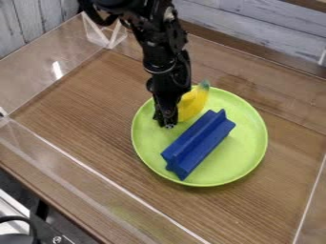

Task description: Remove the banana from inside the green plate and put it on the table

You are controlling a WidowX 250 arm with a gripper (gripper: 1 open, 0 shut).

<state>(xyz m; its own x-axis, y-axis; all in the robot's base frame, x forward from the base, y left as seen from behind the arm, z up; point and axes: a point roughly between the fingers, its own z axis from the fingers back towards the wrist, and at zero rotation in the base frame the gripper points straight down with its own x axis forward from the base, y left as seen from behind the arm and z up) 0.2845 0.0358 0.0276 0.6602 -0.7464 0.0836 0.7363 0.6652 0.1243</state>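
Hand point(167, 117) is pointing down w/ fingers closing around banana point(193, 100) at green plate's point(242, 157) upper left, beside blue block point(197, 143); grip not confirmed, glossy banana could be slipping out before reaching counter point(76, 105).
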